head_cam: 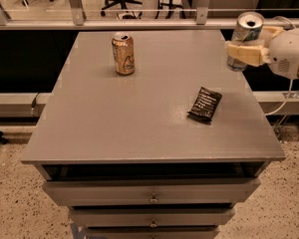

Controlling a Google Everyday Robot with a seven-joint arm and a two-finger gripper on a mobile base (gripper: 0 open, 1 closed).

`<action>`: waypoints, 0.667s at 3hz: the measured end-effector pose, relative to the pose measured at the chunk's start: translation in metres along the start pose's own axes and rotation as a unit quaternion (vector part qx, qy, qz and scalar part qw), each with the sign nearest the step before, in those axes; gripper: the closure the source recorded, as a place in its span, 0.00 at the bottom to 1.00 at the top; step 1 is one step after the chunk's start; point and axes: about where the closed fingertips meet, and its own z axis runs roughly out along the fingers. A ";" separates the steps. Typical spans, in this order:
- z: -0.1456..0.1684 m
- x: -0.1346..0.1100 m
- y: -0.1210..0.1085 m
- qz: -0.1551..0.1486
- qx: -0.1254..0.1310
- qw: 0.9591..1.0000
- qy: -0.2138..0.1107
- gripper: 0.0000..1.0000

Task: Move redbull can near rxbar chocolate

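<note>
My gripper (pixel 245 51) is at the right edge of the view, above the table's far right edge, shut on the redbull can (pixel 246 29). The can is a slim silver can with blue panels and stands upright in the fingers, lifted clear of the table. The rxbar chocolate (pixel 205 104) is a flat black wrapper with white text. It lies on the table's right side, in front of and a little left of the held can.
A shorter gold can (pixel 123 53) stands at the table's far left middle. The grey table (pixel 114 123) has drawers below its front edge. A rail and office chairs stand behind it. A white cable hangs off the right side.
</note>
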 end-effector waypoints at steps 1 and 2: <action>-0.003 0.027 -0.017 0.025 0.016 1.000 0.001 1.00; 0.010 0.056 -0.021 0.058 0.017 0.998 0.000 1.00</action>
